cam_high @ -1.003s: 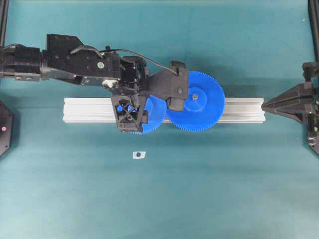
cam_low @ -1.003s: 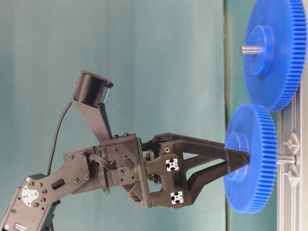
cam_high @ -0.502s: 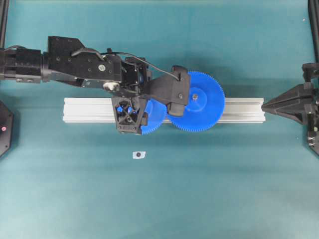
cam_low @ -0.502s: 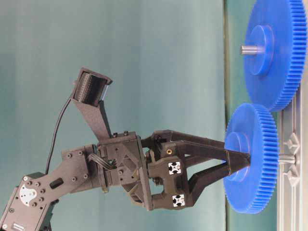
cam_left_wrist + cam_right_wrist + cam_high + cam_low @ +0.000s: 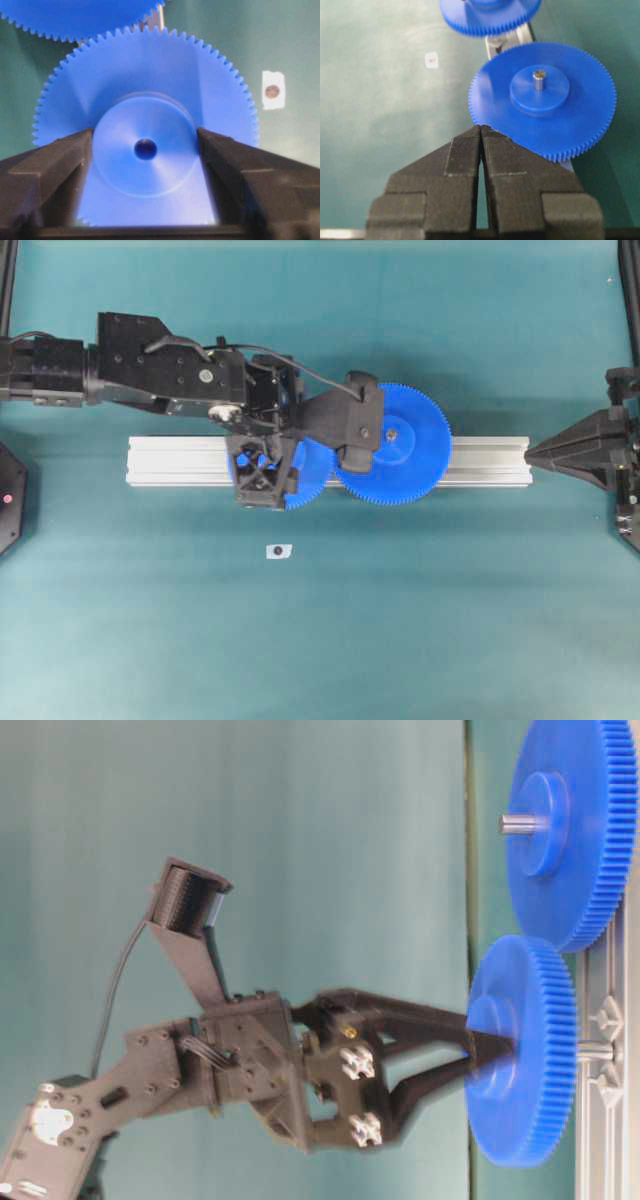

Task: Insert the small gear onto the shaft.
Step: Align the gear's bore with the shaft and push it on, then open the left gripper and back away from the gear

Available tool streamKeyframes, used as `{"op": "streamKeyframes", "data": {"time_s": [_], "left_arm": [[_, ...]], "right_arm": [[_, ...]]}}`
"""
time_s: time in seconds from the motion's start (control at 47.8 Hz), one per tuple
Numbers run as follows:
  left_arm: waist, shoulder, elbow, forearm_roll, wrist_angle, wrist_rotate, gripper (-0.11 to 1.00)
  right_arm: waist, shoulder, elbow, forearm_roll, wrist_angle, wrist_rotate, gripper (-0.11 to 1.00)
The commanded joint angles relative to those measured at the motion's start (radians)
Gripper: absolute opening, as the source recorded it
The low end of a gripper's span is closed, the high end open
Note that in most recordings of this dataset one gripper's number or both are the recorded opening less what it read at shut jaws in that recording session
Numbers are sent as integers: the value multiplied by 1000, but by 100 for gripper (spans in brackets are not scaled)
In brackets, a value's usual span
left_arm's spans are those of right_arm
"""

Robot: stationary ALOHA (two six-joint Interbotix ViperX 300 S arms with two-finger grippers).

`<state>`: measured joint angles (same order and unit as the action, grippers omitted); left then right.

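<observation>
A teal-green table surface (image 5: 420,620) fills the whole overhead view, matte and evenly lit, with soft darker shadow only close under what stands on it. Black frame posts (image 5: 8,280) run along the far left and far right edges. In the table-level view the backdrop (image 5: 300,840) is the same plain teal, slightly mottled.
</observation>
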<state>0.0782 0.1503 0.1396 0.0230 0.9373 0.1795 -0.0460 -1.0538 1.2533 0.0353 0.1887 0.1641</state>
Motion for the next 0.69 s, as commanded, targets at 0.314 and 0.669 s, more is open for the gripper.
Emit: {"op": "streamKeyframes", "data": {"time_s": [0.314, 0.669], "left_arm": [[-12, -29, -72, -2, -2, 2, 87], [-28, -48, -74, -2, 44, -11, 87]], "right_arm": [[-2, 3, -12, 0, -8, 6, 7], [-2, 2, -15, 0, -9, 8, 7]]}}
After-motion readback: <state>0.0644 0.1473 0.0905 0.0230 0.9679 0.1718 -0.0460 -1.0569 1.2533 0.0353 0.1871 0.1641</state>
